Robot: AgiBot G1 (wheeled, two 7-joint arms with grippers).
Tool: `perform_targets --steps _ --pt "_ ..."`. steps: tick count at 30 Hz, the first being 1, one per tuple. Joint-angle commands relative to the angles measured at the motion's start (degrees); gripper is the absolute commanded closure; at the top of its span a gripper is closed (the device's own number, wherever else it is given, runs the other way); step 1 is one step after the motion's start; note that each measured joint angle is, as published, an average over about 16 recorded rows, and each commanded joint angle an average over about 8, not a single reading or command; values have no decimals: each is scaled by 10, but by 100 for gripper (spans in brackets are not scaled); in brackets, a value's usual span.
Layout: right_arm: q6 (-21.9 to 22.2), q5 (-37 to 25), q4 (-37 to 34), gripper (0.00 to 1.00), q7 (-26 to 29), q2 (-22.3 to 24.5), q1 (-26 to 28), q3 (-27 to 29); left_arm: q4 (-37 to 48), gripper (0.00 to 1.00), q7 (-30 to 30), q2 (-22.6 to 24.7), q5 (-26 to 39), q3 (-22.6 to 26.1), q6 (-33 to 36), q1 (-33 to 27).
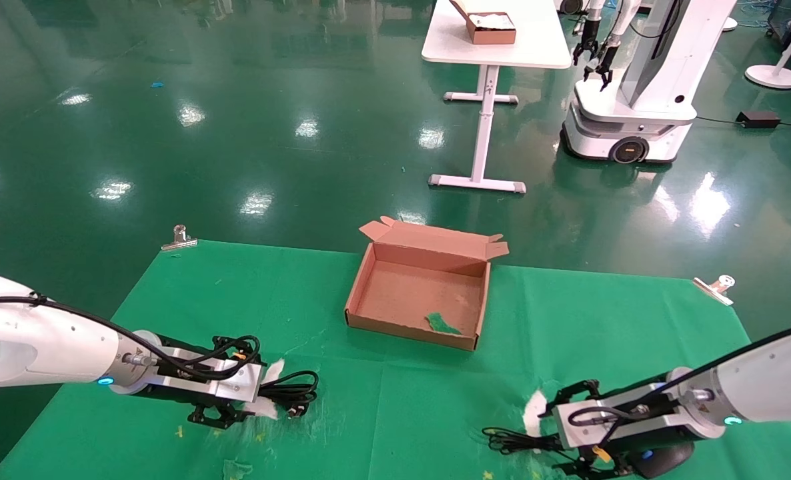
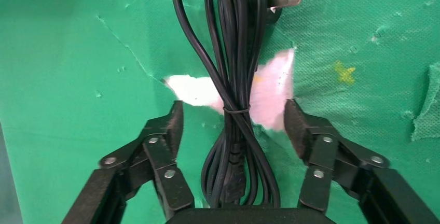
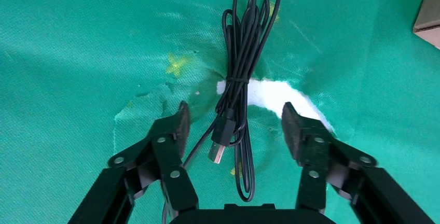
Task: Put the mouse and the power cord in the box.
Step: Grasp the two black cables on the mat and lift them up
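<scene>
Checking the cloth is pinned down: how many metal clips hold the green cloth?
2. One metal clip sits at the green cloth's far left corner, the other clip at its far right corner. The near corners are out of view, so more may be hidden.

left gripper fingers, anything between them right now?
Yes: in the left wrist view the left gripper is open, and the tied power cord lies lengthwise between its fingers on the torn green cloth.

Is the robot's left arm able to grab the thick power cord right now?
Probably yes. The left gripper has its jaws open on either side of the power cord, which lies bundled on the green cloth with nothing covering it.
</scene>
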Motion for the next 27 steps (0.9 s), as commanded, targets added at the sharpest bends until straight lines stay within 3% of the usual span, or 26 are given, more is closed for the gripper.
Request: perform_targets --steps 1,27 --pt "-1 0 0 100 0 0 0 0 0 100 0 0 0 0 0 0" --pt "-16 17 -2 100 8 10 7 12 8 100 -15 -12 -9 -6 22 -13"
